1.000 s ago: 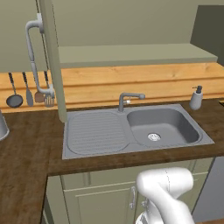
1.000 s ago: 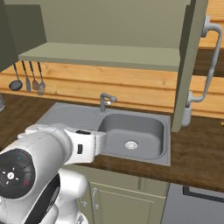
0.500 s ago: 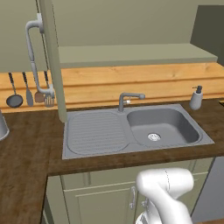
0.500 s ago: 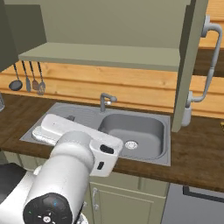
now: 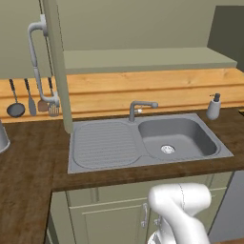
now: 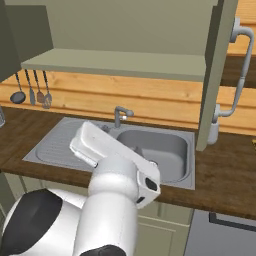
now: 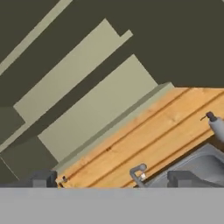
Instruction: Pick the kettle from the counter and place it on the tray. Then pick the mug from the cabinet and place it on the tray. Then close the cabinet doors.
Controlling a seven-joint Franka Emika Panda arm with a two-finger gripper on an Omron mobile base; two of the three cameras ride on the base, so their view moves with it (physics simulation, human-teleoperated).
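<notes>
Cut off at the left edge of the left base view: a grey metal vessel point(image 5: 2, 139) on the counter point(image 5: 28, 171), too little showing to name it. Hidden from the right base view by the white arm point(image 6: 112, 165): part of the sink's point(image 6: 160, 150) drainboard and the lower cupboard front. Gripper point(image 7: 111, 178) seen in the hand view as two dark tips at the bottom edge, set well apart, nothing between them, so open.

Cabinet point(image 5: 147, 59) in the upper middle of the left base view, pale green shelf running left to right, long axis level across the frame. One of the cabinet doors point(image 5: 56, 66) swung out toward the camera and seen edge-on, standing upright, its grey bar handle point(image 5: 38, 62) vertical at upper left. Other door point(image 6: 215, 75) likewise edge-on at the right of the right base view. Counter stretching left to right across the middle. In the hand view, shelf point(image 7: 100, 113) and wood panelling tilted diagonally, lower left to upper right. Soap dispenser point(image 5: 213, 106) beside the sink, centre right.
</notes>
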